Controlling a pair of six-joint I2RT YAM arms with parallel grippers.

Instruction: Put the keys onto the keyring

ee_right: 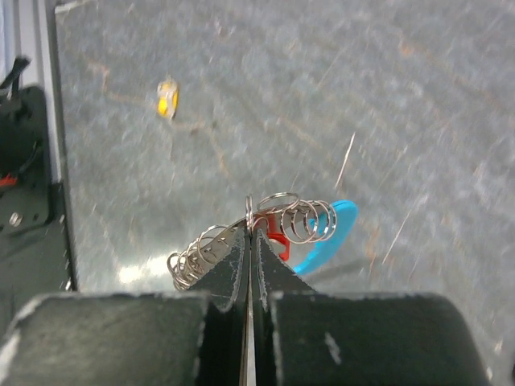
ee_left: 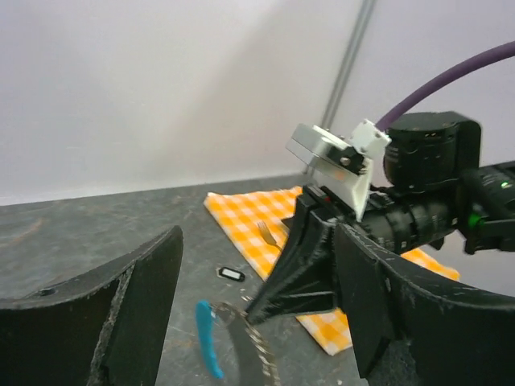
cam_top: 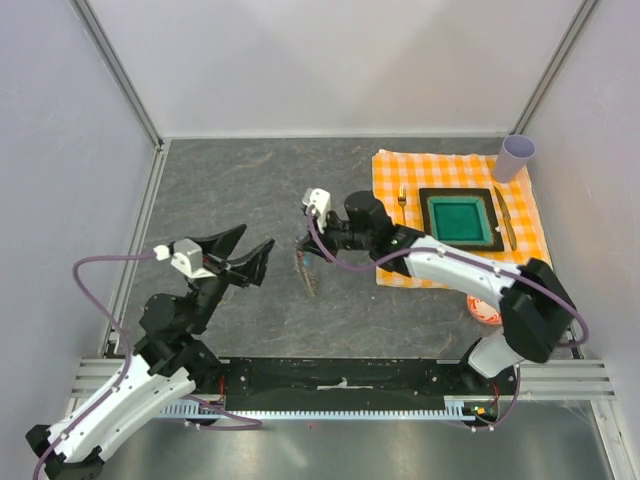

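My right gripper (ee_right: pixel 251 229) is shut on a wire ring of the keyring (ee_right: pixel 302 217) and holds it well above the table. The red head of the key (ee_right: pixel 277 231) sits right beside the fingertips among the rings, with a flat silver strip running left into the coiled chain (ee_right: pixel 193 257). I cannot tell whether the key is threaded on. The blue piece (ee_right: pixel 326 237) hangs behind. In the top view the chain (cam_top: pixel 308 276) dangles from the right gripper (cam_top: pixel 311 248). My left gripper (cam_top: pixel 243 256) is open and empty, just left of it. The left wrist view shows the blue piece (ee_left: pixel 208 338) and chain (ee_left: pixel 259 347).
An orange checked cloth (cam_top: pixel 455 170) at the right holds a green tray (cam_top: pixel 460 218), a fork (cam_top: pixel 402 197) and a gold utensil (cam_top: pixel 506 230). A lilac cup (cam_top: pixel 517 157) stands at its far corner. A black-and-white fob (ee_left: pixel 231 274) and a yellow object (ee_right: pixel 167 98) lie on the table.
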